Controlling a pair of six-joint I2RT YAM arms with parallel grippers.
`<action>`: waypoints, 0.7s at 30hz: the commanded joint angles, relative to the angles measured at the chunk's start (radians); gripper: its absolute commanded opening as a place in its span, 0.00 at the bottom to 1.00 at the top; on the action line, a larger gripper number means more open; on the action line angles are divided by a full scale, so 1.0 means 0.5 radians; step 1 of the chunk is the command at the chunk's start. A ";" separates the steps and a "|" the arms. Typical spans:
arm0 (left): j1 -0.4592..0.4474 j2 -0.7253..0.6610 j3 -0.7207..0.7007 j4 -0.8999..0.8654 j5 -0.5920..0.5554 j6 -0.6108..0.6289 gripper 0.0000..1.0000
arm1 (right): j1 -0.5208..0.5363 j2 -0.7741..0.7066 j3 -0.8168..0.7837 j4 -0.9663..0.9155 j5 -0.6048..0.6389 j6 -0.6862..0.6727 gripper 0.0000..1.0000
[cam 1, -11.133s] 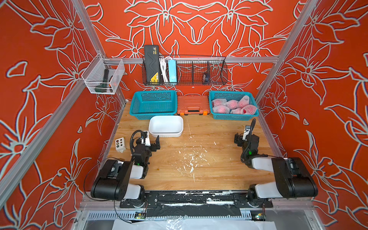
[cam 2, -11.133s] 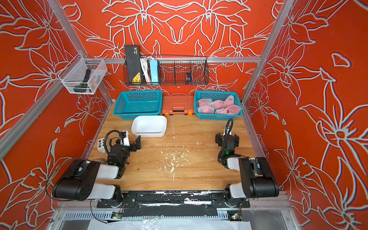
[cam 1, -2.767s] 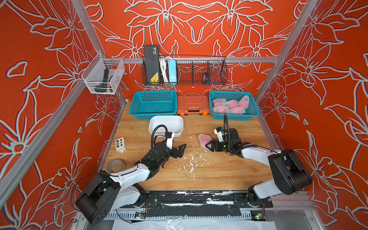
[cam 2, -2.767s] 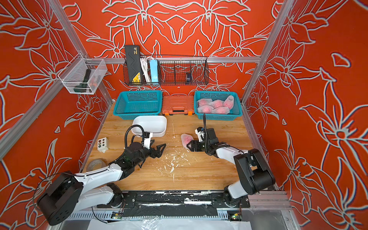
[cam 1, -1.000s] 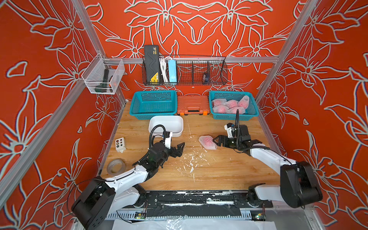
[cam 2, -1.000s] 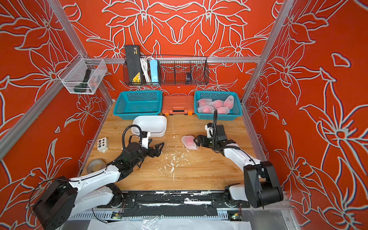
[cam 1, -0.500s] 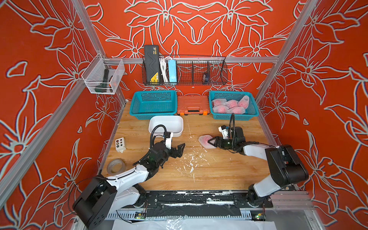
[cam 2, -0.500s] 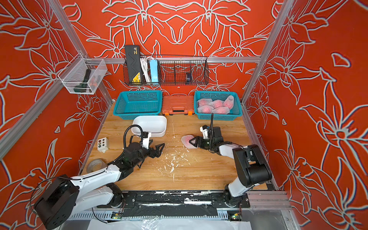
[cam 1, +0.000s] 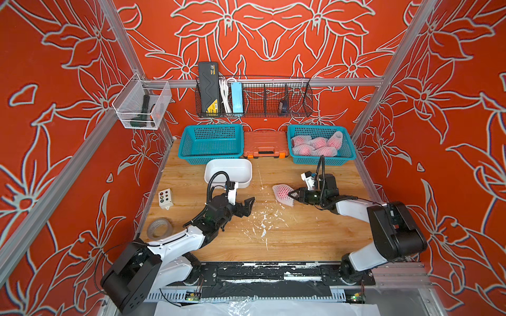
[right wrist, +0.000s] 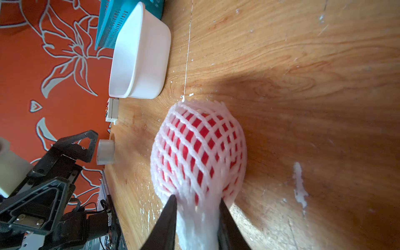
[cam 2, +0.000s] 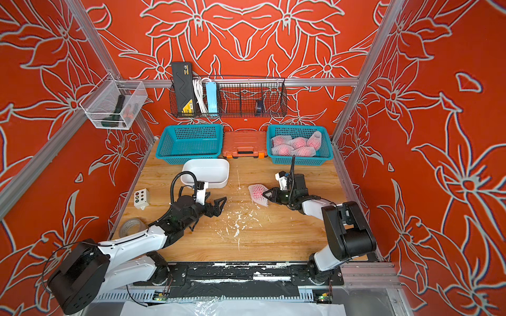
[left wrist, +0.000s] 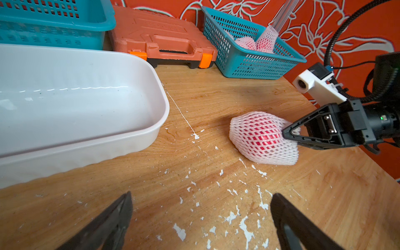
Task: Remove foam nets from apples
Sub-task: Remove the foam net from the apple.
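One foam net (right wrist: 199, 151), apple (right wrist: 189, 136) inside; end pinched by right gripper (right wrist: 197, 198)

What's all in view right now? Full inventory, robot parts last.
table: one, wood, white-flecked
left basket: one, teal, back left
right basket: one, teal, back right
netted apples: five visible, pinkish in white nets, in right basket
tool case: one, orange, between baskets
tub: one, white, before left basket
apple: one, red, on table right of centre
foam net: one, white, around that apple
button box: one, white, table's left edge
tape roll: one, greyish, table's left edge
wire shelf: one, black, back wall
mesh bin: one, white, left wall
left gripper: one, black, fingers open, over table
right gripper: one, black, fingers closed on foam net's end
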 commanded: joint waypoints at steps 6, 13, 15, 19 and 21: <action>0.001 -0.040 0.050 -0.040 -0.056 -0.011 0.98 | 0.077 -0.227 0.303 -0.711 0.192 -0.214 0.13; 0.001 -0.088 0.025 -0.034 -0.108 -0.029 0.97 | 0.173 -0.194 0.665 -1.356 0.478 -0.440 0.02; 0.001 -0.107 0.034 -0.065 -0.119 -0.035 0.97 | 0.279 -0.163 0.854 -1.647 0.690 -0.526 0.02; 0.000 -0.149 0.035 -0.109 -0.138 -0.033 0.97 | 0.436 -0.080 1.225 -2.174 0.805 -0.623 0.02; 0.000 -0.162 0.028 -0.110 -0.142 -0.023 0.97 | 0.446 -0.065 1.283 -2.222 0.690 -0.612 0.00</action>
